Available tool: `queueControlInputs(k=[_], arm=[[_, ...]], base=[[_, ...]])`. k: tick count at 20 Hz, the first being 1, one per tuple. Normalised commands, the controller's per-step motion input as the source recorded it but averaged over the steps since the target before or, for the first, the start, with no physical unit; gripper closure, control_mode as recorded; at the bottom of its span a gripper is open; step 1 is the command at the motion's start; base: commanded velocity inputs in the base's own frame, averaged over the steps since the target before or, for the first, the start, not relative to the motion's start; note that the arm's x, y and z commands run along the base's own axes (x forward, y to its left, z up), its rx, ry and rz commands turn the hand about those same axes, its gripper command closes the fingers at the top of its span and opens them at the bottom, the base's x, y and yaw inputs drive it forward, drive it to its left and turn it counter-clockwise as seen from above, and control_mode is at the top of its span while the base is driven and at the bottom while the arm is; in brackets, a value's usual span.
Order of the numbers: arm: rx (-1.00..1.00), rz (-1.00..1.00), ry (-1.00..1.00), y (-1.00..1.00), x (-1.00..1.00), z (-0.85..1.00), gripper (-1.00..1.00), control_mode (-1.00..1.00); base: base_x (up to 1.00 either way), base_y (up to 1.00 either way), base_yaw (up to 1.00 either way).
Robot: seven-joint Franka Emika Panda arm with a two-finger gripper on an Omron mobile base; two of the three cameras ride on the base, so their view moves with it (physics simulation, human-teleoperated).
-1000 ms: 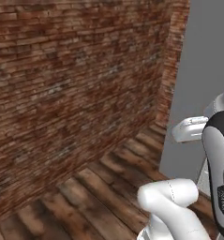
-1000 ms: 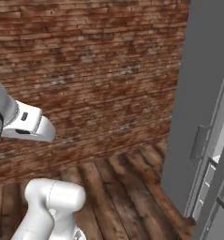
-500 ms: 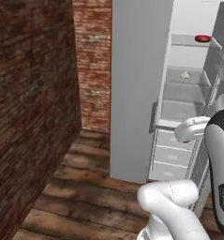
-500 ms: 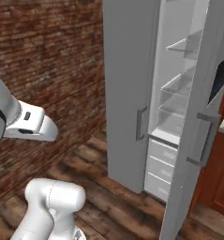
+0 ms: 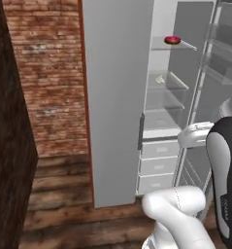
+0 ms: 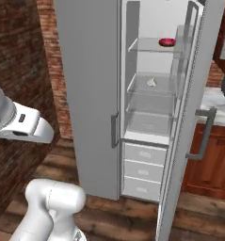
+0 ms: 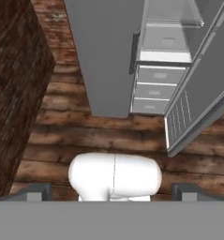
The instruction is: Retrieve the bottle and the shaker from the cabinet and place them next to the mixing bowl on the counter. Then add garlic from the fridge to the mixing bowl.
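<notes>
Two fridge (image 6: 92, 94) doors differ: one stands open at right, baring glass shelves. The garlic (image 6: 152, 82), a small pale lump, sits on the middle shelf at centre; a red item (image 6: 167, 42) rests above. The tool (image 7: 111, 193) hangs wide and empty, well short. Brick wall (image 5: 44, 78) crowds the left, wood floor (image 7: 108, 136) lies free before the drawers (image 6: 143, 169).

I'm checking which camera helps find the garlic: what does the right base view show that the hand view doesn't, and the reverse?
Right base view alone: the upper glass shelves, a red item on the top one, a small pale item on the next, likely the garlic, and the wooden cabinets beside the fridge. Hand view alone: the two open fingers at its bottom edge. Both: the fridge's closed left door, its open right door, the drawers and the wooden floor.
</notes>
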Motion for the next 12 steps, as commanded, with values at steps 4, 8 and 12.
queueControlInputs(k=[4, 8, 12], arm=[[0.0, 0.0, 0.0, 0.0, 0.0, 0.0, -1.0, 1.0], [0.0, 0.0, 0.0, 0.0, 0.0, 0.0, -1.0, 1.0], [0.0, 0.0, 0.0, 0.0, 0.0, 0.0, -1.0, 1.0]], base=[[0.81, 0.02, -0.31], [0.71, -0.01, -0.22], [0.54, -0.16, -0.13]])
